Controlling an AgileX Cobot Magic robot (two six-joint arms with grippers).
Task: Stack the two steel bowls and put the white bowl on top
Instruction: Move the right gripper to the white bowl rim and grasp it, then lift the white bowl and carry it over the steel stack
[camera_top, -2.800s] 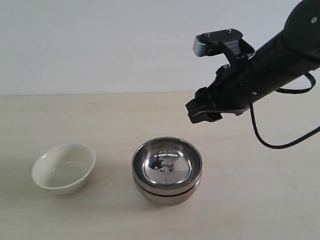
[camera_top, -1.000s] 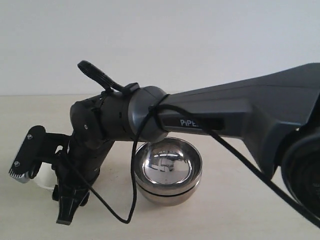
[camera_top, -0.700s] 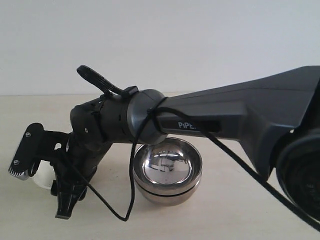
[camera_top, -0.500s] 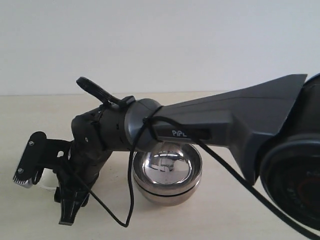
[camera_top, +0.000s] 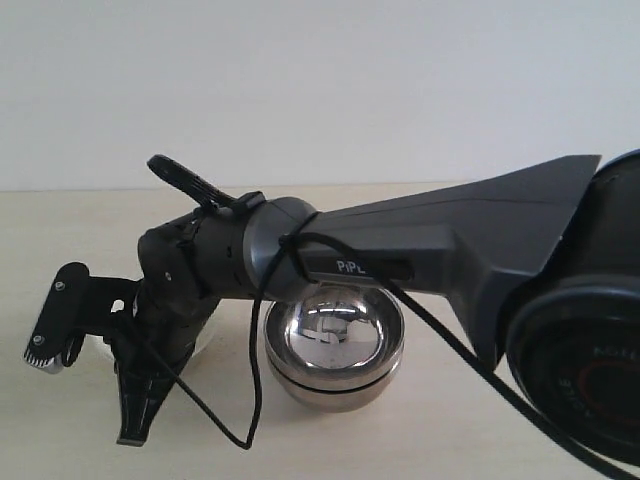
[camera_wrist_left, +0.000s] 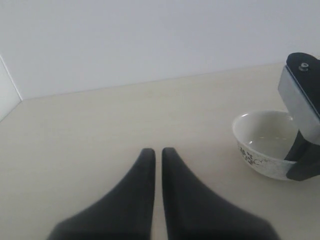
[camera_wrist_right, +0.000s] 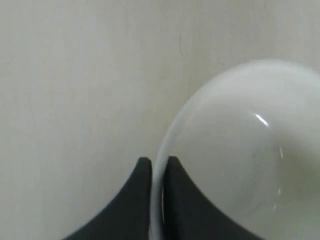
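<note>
though half-hidden, white bowl (camera_wrist_right: 240, 150) in r end effector (camera_wrist_right: 156, 162)

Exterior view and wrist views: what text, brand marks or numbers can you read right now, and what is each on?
"PiP": white lettering on the right arm; the rest of the word is hidden.
Faint marks on the big round joint: too blurred to read.
No words on the white bowl, only a small dark pattern.
Nothing written on the steel bowls.
</note>
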